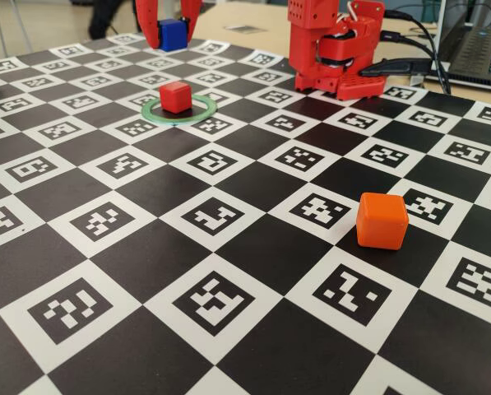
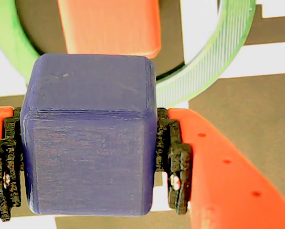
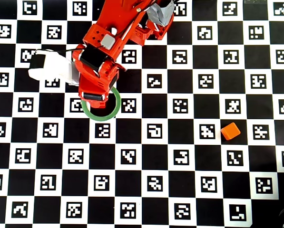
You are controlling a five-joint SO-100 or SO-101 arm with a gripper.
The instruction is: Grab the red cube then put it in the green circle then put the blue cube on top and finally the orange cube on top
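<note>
The red cube [image 1: 176, 96] sits inside the green circle [image 1: 204, 108] at the far left of the board. My gripper [image 1: 170, 37] is shut on the blue cube [image 1: 173, 34] and holds it in the air above and just behind the red cube. In the wrist view the blue cube [image 2: 89, 138] fills the space between the black pads [image 2: 173, 160], with the red cube [image 2: 111, 26] and the green circle [image 2: 214, 62] below. The orange cube [image 1: 382, 220] lies on the board at the right. In the overhead view the arm hides both cubes at the green circle [image 3: 114, 110]; the orange cube [image 3: 230, 131] lies far right.
The board is a black and white checkerboard of marker squares [image 1: 212, 300]. The arm's red base [image 1: 331, 45] stands at the back, with cables and a laptop [image 1: 475, 41] at the back right.
</note>
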